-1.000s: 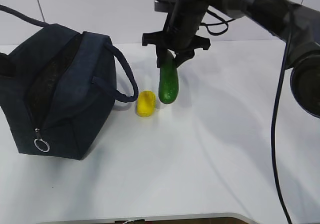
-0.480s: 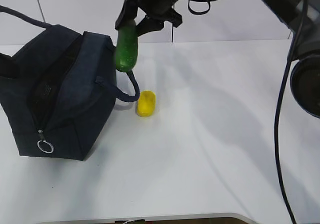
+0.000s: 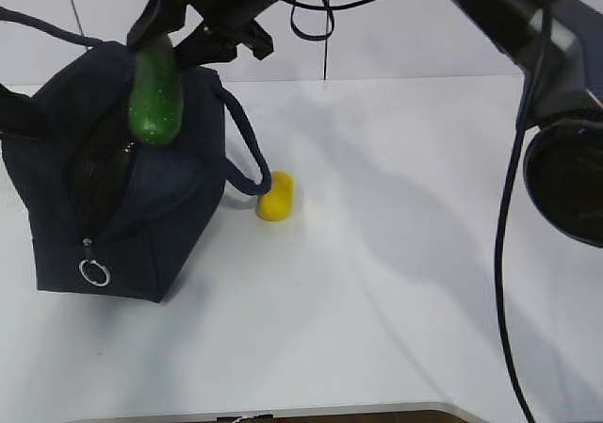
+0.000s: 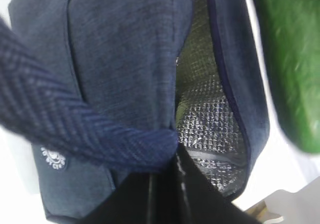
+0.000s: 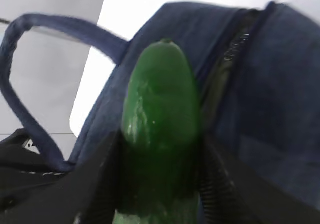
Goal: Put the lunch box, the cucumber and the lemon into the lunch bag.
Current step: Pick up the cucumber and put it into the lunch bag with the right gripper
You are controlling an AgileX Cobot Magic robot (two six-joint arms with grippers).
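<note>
Cucumber held over the open lunch bag

The right gripper (image 3: 162,29) pinches the smooth, dark green cucumber (image 3: 155,98) upright, hanging below its fingers above the boxy navy fabric lunch bag (image 3: 141,216) near the table's left edge.

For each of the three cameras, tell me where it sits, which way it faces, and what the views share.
Exterior view: in front of the table, raised, looking down at a slant at the lunch bag, the lemon and the right gripper carrying the cucumber; the right arm shows.
Left wrist view: on the left arm, looking into the bag's silver lining; the dark left gripper shows.
Right wrist view: on the right arm, looking along the cucumber; dark fingers show.
Shared: all show cucumber and bag.
</note>
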